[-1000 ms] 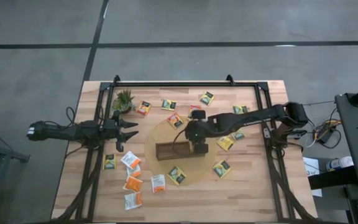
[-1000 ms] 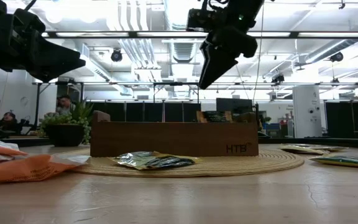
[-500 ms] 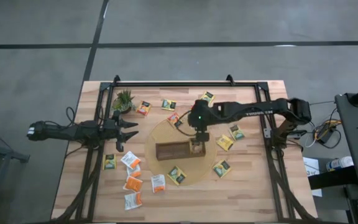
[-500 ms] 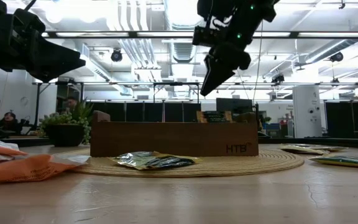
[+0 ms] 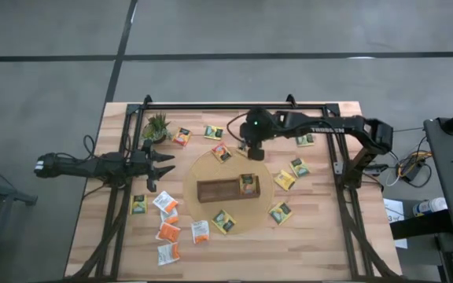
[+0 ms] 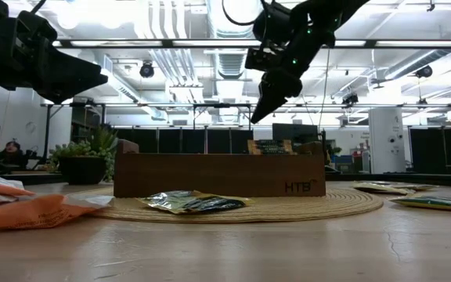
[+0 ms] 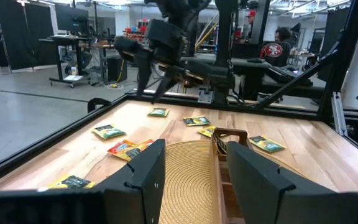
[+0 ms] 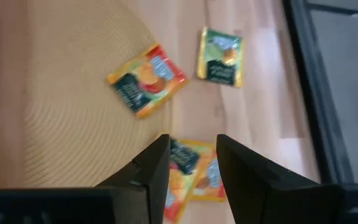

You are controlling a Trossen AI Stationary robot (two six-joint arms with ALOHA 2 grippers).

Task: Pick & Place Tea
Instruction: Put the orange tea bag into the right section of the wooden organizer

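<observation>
Your right gripper (image 8: 191,165), fingers parted and empty, is partly hiding a tea sachet (image 8: 194,177) lying flat beneath it.

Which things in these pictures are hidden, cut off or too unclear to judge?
- Inside of the wooden tray, low view: its front wall hides the compartments; only sachet tops show above.
- Sachet under the right gripper, right wrist view: the fingers cover part of it and the bottom edge cuts it.
- Print on the sachets, high view: too small to read.
- Left gripper, low view: the left edge cuts it.
</observation>
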